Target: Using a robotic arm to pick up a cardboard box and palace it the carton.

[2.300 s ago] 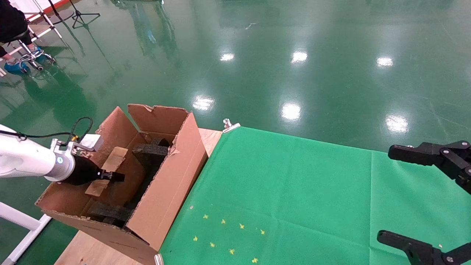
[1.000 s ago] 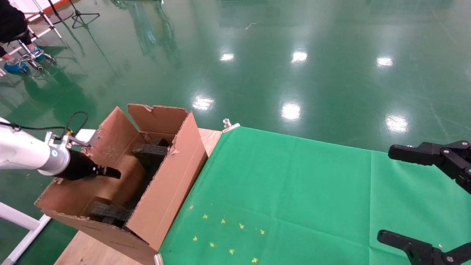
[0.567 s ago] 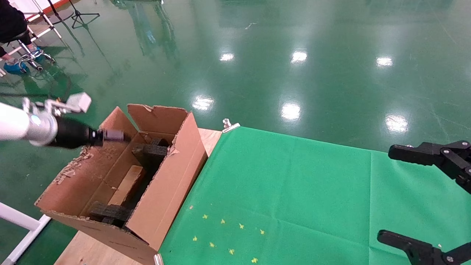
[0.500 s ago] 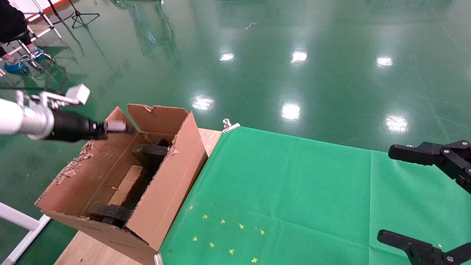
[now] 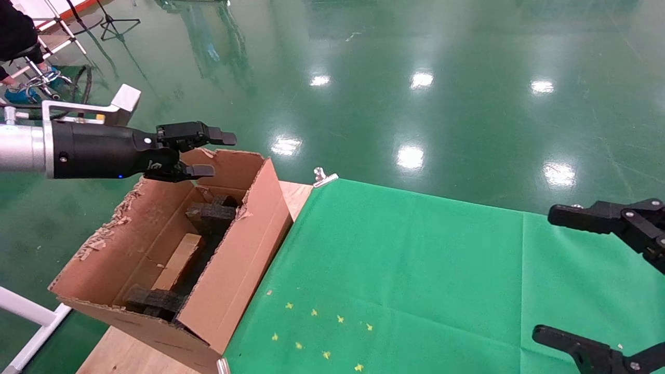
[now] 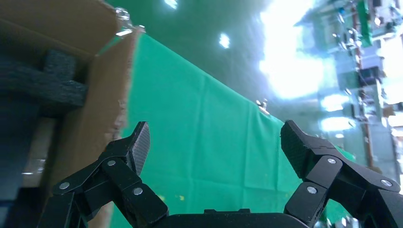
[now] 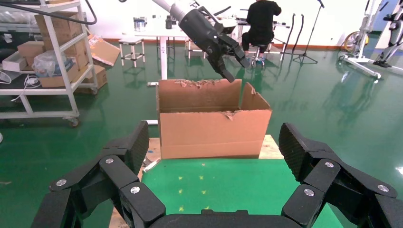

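Note:
The carton (image 5: 239,259) stands open on the table's left end, with ragged flaps. The cardboard box (image 5: 179,261) lies inside it on the floor, between dark foam blocks (image 5: 213,213). My left gripper (image 5: 208,153) hovers open and empty above the carton's far left flap, clear of the box. In the left wrist view the left gripper (image 6: 214,137) has only green cloth between its fingers, the carton (image 6: 85,118) beside it. My right gripper (image 5: 543,273) is parked open at the right edge. The right wrist view looks past the right gripper (image 7: 214,137) at the carton (image 7: 214,133) and the left gripper (image 7: 239,70).
A green cloth (image 5: 415,270) with small yellow marks (image 5: 317,332) covers the table right of the carton. A metal clip (image 5: 324,177) holds its far corner. Bare wood (image 5: 296,195) shows beside the carton. Shelving (image 7: 43,52) and a seated person (image 7: 263,19) stand far behind.
My left gripper let go of the cardboard box inside the carton, rose out and now hangs open above the far flap. The box settled between the foam blocks. The right arm stayed still.

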You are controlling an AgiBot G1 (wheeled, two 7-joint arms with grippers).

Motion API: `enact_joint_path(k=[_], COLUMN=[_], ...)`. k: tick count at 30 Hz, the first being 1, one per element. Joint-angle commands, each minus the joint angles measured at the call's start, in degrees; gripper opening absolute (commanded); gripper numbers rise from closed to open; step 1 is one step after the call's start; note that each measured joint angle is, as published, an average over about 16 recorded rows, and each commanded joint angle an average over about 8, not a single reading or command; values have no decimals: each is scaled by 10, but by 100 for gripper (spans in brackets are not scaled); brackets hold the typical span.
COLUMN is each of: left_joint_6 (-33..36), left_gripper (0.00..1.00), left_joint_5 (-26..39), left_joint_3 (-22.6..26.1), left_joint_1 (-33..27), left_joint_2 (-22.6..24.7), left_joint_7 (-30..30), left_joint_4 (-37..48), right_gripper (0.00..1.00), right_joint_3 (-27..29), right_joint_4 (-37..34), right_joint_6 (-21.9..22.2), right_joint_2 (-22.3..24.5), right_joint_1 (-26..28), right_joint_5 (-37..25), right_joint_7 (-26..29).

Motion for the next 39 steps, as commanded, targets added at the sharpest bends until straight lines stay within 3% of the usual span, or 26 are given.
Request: enact_joint_path(k=[1,9,39], left_joint_6=[5,0,-15], left_gripper=[100,100,100], left_joint_5=[-3,-33,-262], left_joint_3=[-2,-12,-94], left_joint_1=[-1,32,267], left_joint_2=[0,-1,-12], left_joint_7=[-1,33,279], left_joint_4=[3,-44,-375], right_gripper=[100,100,100], right_joint_3=[0,0,0], right_joint_4=[0,0,0], right_joint_6=[0,0,0], right_joint_2=[0,0,0], right_joint_1=[0,0,0], right_joint_5=[0,0,0], right_joint_7=[0,0,0])
